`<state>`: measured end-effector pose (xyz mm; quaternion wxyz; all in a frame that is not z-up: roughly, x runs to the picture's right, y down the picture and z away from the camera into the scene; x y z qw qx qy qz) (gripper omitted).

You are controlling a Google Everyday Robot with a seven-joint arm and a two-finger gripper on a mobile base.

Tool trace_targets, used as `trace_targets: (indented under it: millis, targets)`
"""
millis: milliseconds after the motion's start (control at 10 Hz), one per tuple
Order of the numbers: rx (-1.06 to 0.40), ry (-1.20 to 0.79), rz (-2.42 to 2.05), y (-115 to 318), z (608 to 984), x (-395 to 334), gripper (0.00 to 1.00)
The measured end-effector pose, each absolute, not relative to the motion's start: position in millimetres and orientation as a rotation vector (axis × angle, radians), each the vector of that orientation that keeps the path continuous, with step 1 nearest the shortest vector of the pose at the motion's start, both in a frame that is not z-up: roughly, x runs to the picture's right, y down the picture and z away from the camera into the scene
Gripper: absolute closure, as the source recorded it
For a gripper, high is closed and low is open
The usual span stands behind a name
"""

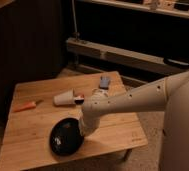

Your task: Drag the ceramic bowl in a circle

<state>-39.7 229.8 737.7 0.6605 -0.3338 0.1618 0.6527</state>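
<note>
The ceramic bowl (64, 138), glossy black, round and shallow, is held up near the front edge of the wooden table (28, 125), left of centre. My gripper (83, 129) comes down from the white arm on the right and meets the bowl's right rim, shut on it. The wrist hides the fingertips and that part of the rim.
A small white cup (64, 98) lies on its side at mid-table. An orange object (25, 106) is near the left edge and a blue object (105, 81) near the far right corner. Dark cabinets and a low shelf stand behind the table.
</note>
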Motion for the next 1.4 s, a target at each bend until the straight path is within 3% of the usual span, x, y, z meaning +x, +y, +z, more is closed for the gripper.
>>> trace_targets:
  millis: [700,1400]
  targets:
    - [-0.839,0.462,1.353,286.6,685.1,-64.9,1.00]
    - [-0.933,0.388,1.249,261.3,734.6,-138.9,1.00]
